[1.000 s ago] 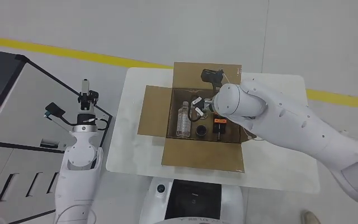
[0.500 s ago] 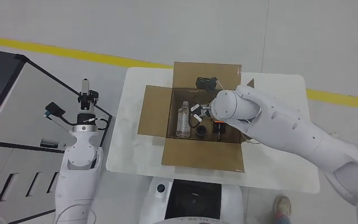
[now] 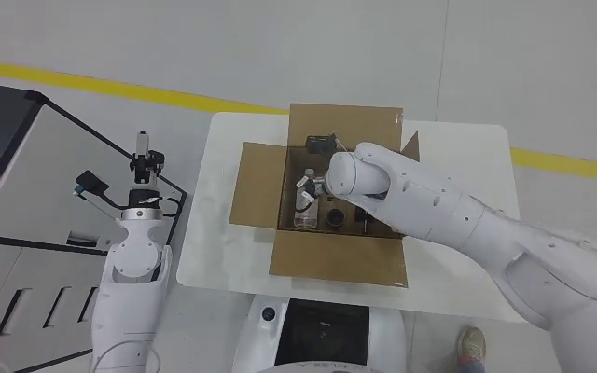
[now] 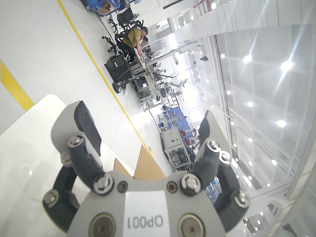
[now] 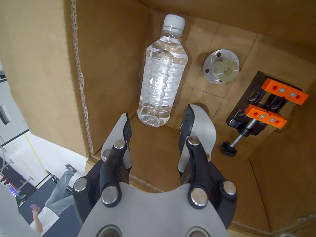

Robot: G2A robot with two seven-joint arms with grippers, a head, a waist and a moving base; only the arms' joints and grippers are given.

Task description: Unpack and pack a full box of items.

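In the cardboard box [image 5: 37, 50], right gripper [image 5: 158, 124] hangs half open at the base of the water bottle [image 5: 163, 75] lying by the box's wall | bottle full, likely heavy; thin ribbed plastic, slick, yielding; best gripped across the ribbed middle | left gripper [image 4: 145, 114] open-jawed, well clear of the box

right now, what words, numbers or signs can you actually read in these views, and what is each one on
"OP001": on a white label at the base of the left gripper, seen upside down.
Yellow warning sign on a grey cabinet far off in the room: too small to read.
Water bottle, clamp and box: no print to be seen.
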